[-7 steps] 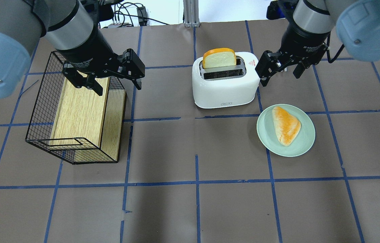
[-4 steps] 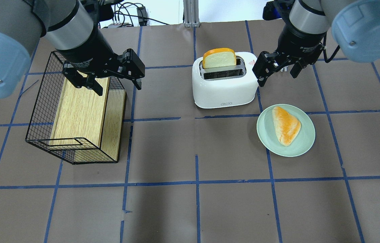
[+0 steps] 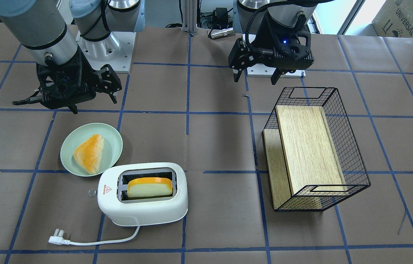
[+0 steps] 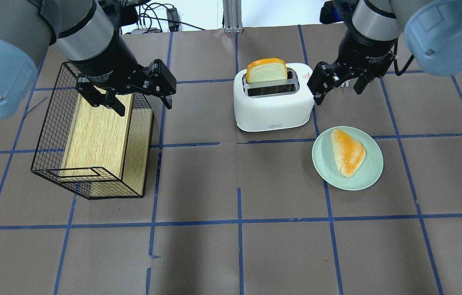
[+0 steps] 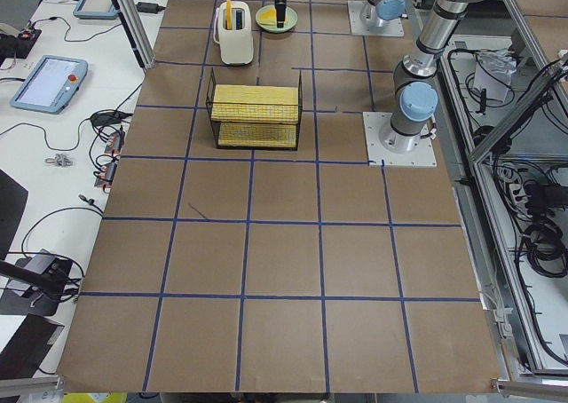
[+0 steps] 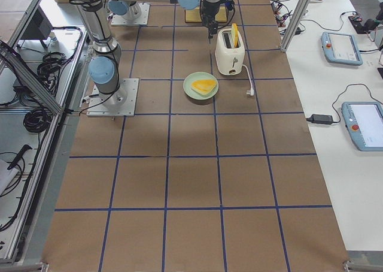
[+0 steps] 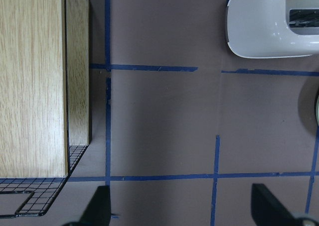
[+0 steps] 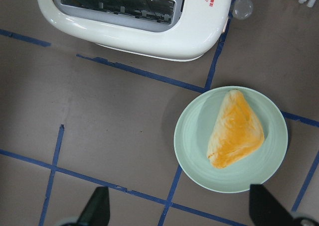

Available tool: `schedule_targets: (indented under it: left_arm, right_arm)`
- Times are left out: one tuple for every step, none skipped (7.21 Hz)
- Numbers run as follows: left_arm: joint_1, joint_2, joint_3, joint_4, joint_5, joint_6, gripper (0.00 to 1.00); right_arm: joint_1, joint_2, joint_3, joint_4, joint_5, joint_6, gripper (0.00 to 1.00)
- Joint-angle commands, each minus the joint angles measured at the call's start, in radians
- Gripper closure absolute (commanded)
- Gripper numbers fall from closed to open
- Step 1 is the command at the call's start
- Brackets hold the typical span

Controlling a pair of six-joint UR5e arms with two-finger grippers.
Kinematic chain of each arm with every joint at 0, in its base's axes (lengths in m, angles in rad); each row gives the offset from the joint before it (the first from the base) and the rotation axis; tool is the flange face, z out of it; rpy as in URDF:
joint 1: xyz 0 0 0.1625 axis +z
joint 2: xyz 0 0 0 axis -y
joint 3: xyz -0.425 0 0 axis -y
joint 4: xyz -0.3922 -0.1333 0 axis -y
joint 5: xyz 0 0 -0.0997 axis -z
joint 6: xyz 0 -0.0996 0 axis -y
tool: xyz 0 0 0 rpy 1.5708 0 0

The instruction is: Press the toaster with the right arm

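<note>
The white toaster (image 4: pixel 274 104) stands at the back middle of the table, with a slice of bread (image 4: pixel 266 70) upright in its far slot. Its clear round lever knob (image 3: pixel 91 193) sticks out of the end with the red triangle sticker. My right gripper (image 4: pixel 338 92) is open and empty, hovering just off that end, one finger (image 4: pixel 318 92) close to the toaster's side. In the right wrist view the toaster (image 8: pixel 144 32) and knob (image 8: pixel 242 8) lie ahead of the open fingers. My left gripper (image 4: pixel 144 107) is open and empty above the wire basket (image 4: pixel 50 135).
A pale green plate (image 4: pixel 321 164) with a triangular bread piece (image 4: pixel 347 151) sits in front of the toaster's right end, below my right gripper. The basket holds a wooden board (image 4: pixel 95 135). The toaster's white cord and plug (image 3: pixel 58 240) lie on the far side.
My right gripper has shifted a little left, closer to the toaster's sticker end. The left arm, toaster and plate have not moved.
</note>
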Motion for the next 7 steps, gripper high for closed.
schedule_targets:
  left_arm:
    - [0.0, 0.0, 0.0, 0.0, 0.0, 0.0, 0.0]
    - [0.0, 0.001, 0.0, 0.0, 0.0, 0.0, 0.0]
    - [0.0, 0.0, 0.0, 0.0, 0.0, 0.0, 0.0]
    - [0.0, 0.0, 0.0, 0.0, 0.0, 0.0, 0.0]
    - [0.0, 0.0, 0.0, 0.0, 0.0, 0.0, 0.0]
    - [0.0, 0.0, 0.0, 0.0, 0.0, 0.0, 0.0]
    - [0.0, 0.0, 0.0, 0.0, 0.0, 0.0, 0.0]
  right_arm:
    - [-0.006, -0.002, -0.004, -0.003, -0.003, -0.068, 0.0]
    - [-0.008, 0.02, -0.013, -0.044, 0.006, -0.271, 0.0]
    - [-0.017, 0.059, -0.022, -0.053, -0.007, -0.375, 0.0]
    - [-0.02, 0.083, -0.04, -0.062, -0.036, -0.538, 0.06]
    - [-0.02, 0.123, -0.045, -0.128, -0.074, -0.673, 0.12]
    - [-0.021, 0.166, -0.047, -0.195, -0.136, -0.802, 0.24]
    - [-0.02, 0.185, -0.048, -0.266, -0.148, -0.934, 0.41]
